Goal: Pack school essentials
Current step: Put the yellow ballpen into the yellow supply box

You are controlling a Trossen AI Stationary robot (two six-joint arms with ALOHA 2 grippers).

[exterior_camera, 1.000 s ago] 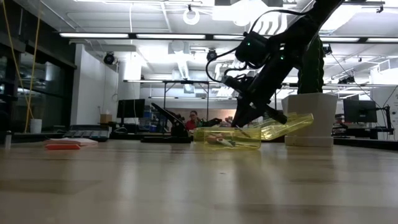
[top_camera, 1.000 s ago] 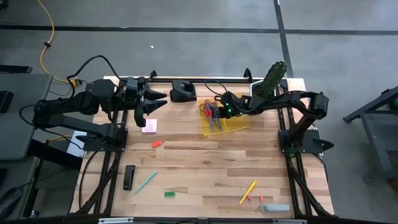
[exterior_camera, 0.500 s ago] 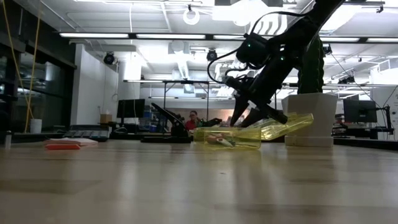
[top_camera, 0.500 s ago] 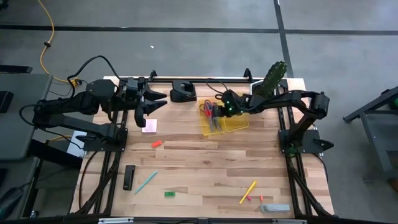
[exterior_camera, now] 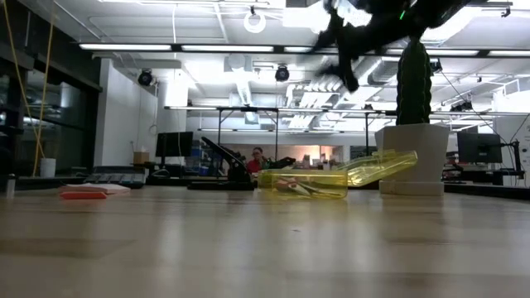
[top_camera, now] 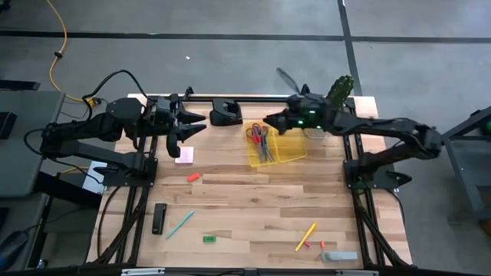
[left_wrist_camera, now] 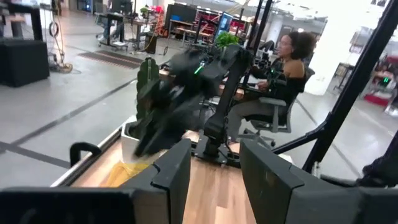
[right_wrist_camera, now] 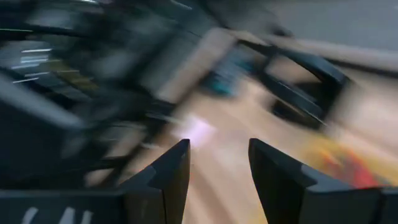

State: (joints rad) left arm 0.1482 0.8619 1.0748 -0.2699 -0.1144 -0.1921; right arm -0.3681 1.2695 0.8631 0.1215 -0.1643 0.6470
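Scissors (top_camera: 259, 136) are held in a tray (top_camera: 294, 153) at the table's (top_camera: 253, 207) back. Pencils (top_camera: 305, 237) and an eraser (top_camera: 209, 239) are scattered along the front, a pad (top_camera: 184, 156) lying left of the tray.

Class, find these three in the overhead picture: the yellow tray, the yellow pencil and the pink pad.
yellow tray (top_camera: 293, 152): high view, its bare right part.
yellow pencil (top_camera: 305, 237): high view, middle of its shaft.
pink pad (top_camera: 184, 156): high view, centre of its top face.

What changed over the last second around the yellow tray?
The right gripper opened and rose out of the yellow tray, leaving the scissors inside. The left gripper, pink pad and scattered pencils stayed put.
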